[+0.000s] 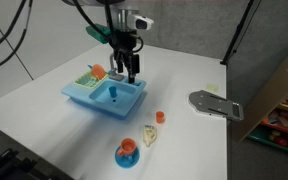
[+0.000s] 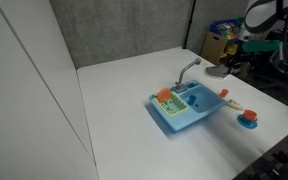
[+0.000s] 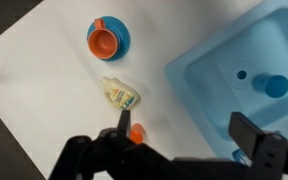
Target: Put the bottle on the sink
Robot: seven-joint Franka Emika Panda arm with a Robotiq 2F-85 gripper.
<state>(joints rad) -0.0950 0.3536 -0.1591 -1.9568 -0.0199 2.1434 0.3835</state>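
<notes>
The bottle (image 3: 120, 95) is small and pale cream-yellow. It lies on its side on the white table, apart from the sink; it also shows in an exterior view (image 1: 150, 135). The light-blue sink (image 1: 104, 98) with a grey faucet stands mid-table and shows in both exterior views (image 2: 189, 107); in the wrist view (image 3: 219, 75) it fills the right side. My gripper (image 3: 184, 130) is open and empty. It hovers over the sink's edge nearest the bottle, and in an exterior view (image 1: 131, 66) it hangs above the sink.
A tiny orange cup (image 3: 136, 132) stands on the table beside the sink, well below my gripper. An orange cup on a blue plate (image 3: 108, 38) stands beyond the bottle. A small blue object (image 3: 274, 85) sits in the basin. A grey flat object (image 1: 214, 104) lies on the table.
</notes>
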